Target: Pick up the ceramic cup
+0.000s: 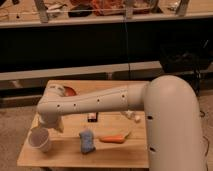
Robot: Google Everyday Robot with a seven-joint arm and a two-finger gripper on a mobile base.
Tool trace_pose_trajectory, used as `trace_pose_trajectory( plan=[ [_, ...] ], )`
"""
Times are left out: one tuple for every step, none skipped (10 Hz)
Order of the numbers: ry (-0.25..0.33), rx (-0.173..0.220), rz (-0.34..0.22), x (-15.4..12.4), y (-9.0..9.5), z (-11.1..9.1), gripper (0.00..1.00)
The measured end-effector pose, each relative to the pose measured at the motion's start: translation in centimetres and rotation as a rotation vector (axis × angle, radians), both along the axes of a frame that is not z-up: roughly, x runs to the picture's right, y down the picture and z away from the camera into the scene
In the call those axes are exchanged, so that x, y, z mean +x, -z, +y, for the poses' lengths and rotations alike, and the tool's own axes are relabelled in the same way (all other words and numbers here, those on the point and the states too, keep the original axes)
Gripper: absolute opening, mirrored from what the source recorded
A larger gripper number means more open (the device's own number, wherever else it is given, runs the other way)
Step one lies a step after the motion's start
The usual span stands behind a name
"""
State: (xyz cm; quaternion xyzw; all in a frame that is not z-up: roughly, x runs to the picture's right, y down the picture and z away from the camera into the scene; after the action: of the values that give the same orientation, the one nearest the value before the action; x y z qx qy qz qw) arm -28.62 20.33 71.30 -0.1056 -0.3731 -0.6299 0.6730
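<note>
One risk stands out. The gripper (54,125) hangs low at the arm's end, and the ceramic cup (40,139) sits just beside it, on the side toward the table (65,156) edge. I cannot tell how far the gripper is open or whether it has any hold. A glancing contact could tip the light cup or nudge it off that edge.

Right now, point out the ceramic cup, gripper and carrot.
ceramic cup (41,141), camera view, side wall.
gripper (57,124), camera view, lower tip, just above-right of the cup.
carrot (112,139), camera view, middle.
</note>
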Motion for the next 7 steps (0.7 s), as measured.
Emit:
trace_pose_trajectory(
  plan=[
    [0.001, 0.000, 0.000, 0.0, -0.2, 0.1, 0.80],
    [0.005, -0.001, -0.002, 0.0, -0.4, 0.2, 0.80],
    [0.006, -0.001, -0.003, 0.0, -0.5, 0.2, 0.80],
    [0.010, -0.001, -0.004, 0.1, -0.7, 0.4, 0.80],
    [0.013, -0.002, -0.006, 0.1, -0.9, 0.5, 0.80],
    [0.015, -0.003, -0.007, 0.1, -1.0, 0.6, 0.80],
    [0.017, -0.003, -0.008, 0.1, -1.3, 0.7, 0.80]
  ],
)
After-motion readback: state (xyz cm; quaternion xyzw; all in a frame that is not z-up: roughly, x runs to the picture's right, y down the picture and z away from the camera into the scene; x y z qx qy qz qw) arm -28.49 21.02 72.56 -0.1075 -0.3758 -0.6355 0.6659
